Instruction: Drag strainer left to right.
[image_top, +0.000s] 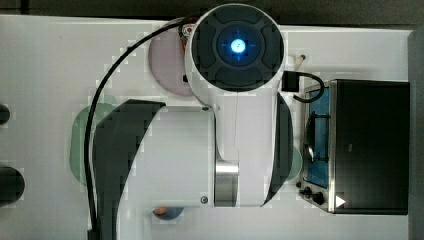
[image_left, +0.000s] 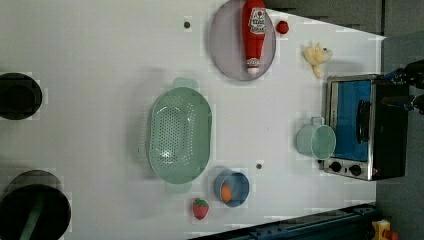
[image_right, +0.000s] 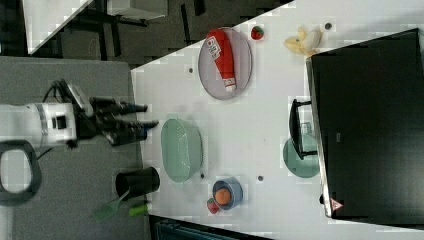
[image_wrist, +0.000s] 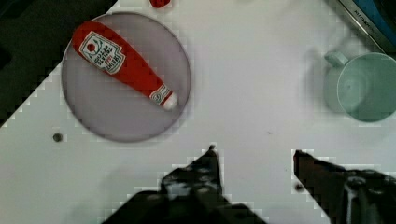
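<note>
We see the pale mint-green oval plastic strainer (image_left: 180, 134), its inside dotted with small holes, resting upright on the white tabletop (image_left: 100, 60) at the centre of the left view, with small tab handles at its upper and lower ends. In the right view the strainer (image_right: 181, 150) lies left of centre, and the black two-fingered gripper (image_right: 145, 115) hangs apart from it, toward the frame's left, over the table's edge. The fingers stand spread with nothing between them; in the wrist view the gripper (image_wrist: 254, 156) shows two dark tips with bare white table in the gap.

On the tabletop in the left view we find a grey round plate (image_left: 225, 45) carrying a red ketchup bottle (image_left: 253, 32) at upper centre, a small mint-green cup (image_left: 316, 141) beside a black and silver toaster oven (image_left: 360, 127) at the right, and a blue bowl (image_left: 232, 188) holding an orange ball just right of the strainer's lower end, with a red strawberry toy (image_left: 200, 208) near it. Grey floor (image_right: 70, 75) fills the right view's left side.
</note>
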